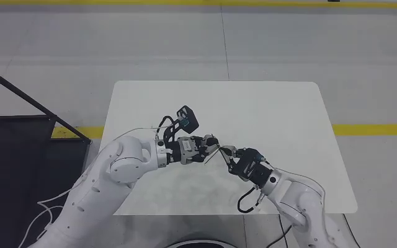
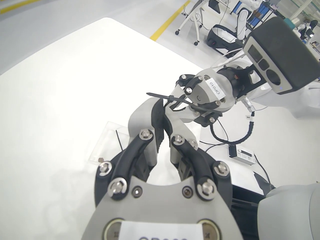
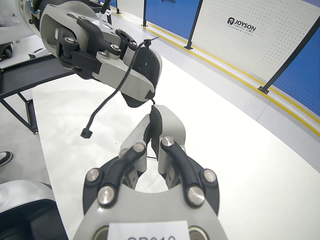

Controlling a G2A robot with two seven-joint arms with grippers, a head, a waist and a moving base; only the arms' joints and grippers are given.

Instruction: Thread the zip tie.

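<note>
A black zip tie is held in the air between my two grippers over the white table. My left gripper is shut on its strap. A small block on the strap sits by those fingertips, with a thin tip sticking out past it. The long free part hangs down and ends in a square head. My right gripper is shut on a short black piece of strap coming out of the left gripper's tips. The two grippers stand tip to tip, almost touching.
A clear plastic sheet lies on the table below the grippers, with a thin black strip and a small brown bit on it. A black rack stands off the table's left edge.
</note>
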